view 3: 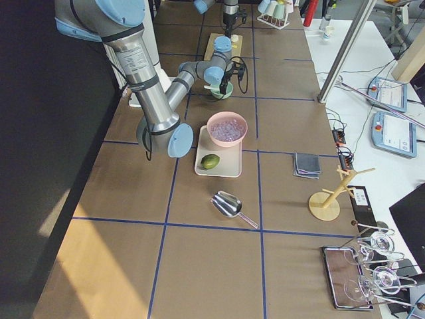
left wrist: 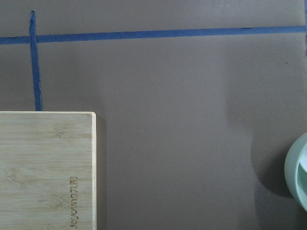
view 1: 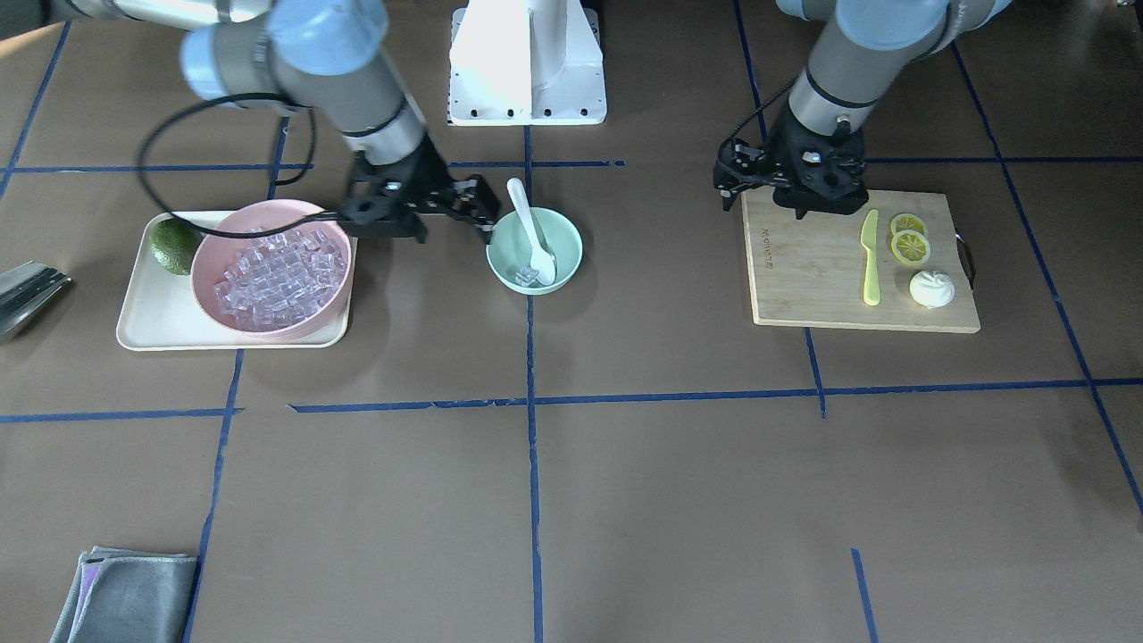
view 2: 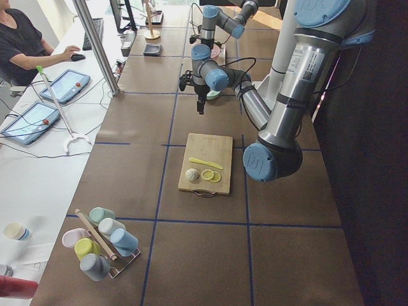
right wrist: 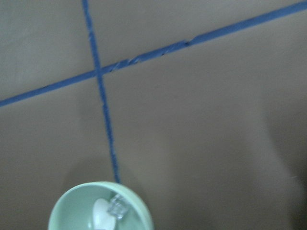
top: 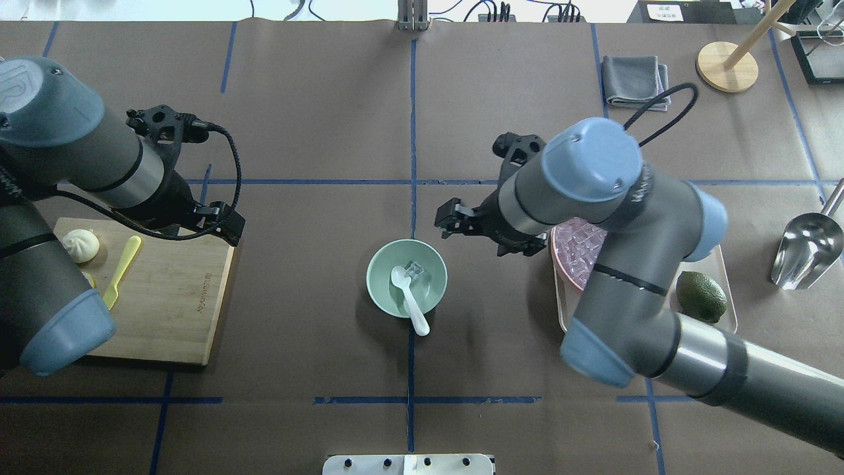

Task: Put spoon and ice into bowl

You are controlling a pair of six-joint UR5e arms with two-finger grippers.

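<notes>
The mint-green bowl (view 1: 564, 239) stands at the table's middle; it also shows in the overhead view (top: 378, 284) and both wrist views (right wrist: 64, 211) (left wrist: 297, 172). The white spoon (view 1: 534, 229) (top: 413, 305) lies in it, scoop down, handle over the rim toward the robot. One clear ice cube (view 1: 526, 276) (top: 415, 268) (right wrist: 116, 207) lies in the bowl beside the scoop. My right gripper (view 1: 482, 212) (top: 450, 221) hovers open and empty between the mint bowl and the pink bowl. My left gripper (view 1: 725, 183) (top: 231, 227) hovers open and empty over the cutting board's corner.
A pink bowl (view 1: 212, 259) full of ice cubes (view 1: 277, 277) sits on a cream tray (view 1: 143, 332) with a green avocado (view 1: 172, 246). A wooden cutting board (view 1: 804, 277) holds a yellow-green knife (view 1: 870, 259), lemon slices and a white bun. A metal scoop (top: 804, 247) and grey cloth (view 1: 125, 594) lie further off.
</notes>
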